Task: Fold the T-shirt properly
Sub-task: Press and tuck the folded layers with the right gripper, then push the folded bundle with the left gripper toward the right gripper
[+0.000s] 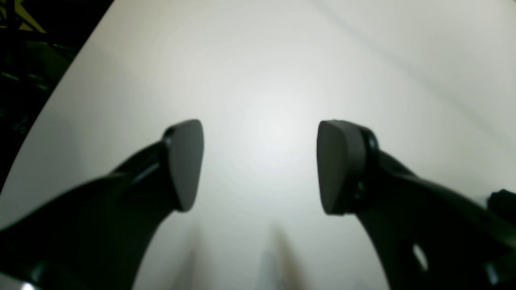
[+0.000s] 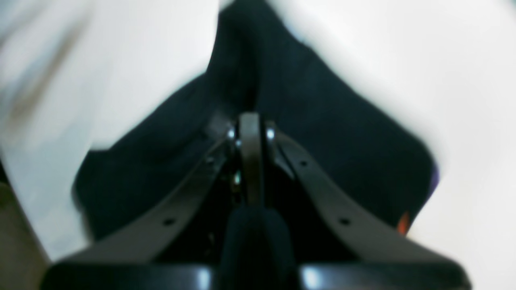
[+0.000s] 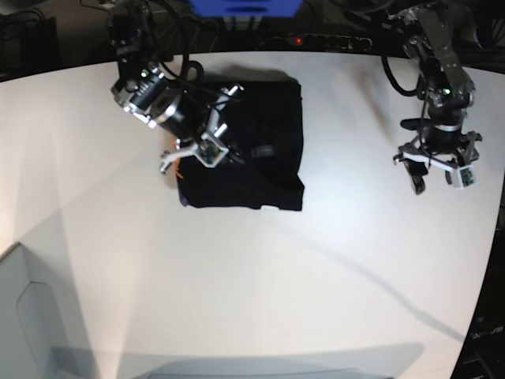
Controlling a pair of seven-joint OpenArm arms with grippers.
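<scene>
The T-shirt lies on the white table as a black, roughly square bundle toward the far side, a little left of the middle in the base view, with a small pale mark showing at its near edge. The right gripper sits over the shirt's left part, its arm reaching in from the far left corner. In the right wrist view its fingers are pressed together over the black cloth, with a spot of orange at the cloth's lower right edge. That view is blurred, so how much cloth, if any, is pinched cannot be told. The left gripper hangs well apart from the shirt, over bare table at the right side of the base view. In the left wrist view its two dark pads stand spread with only white tabletop between them — nothing is held there.
</scene>
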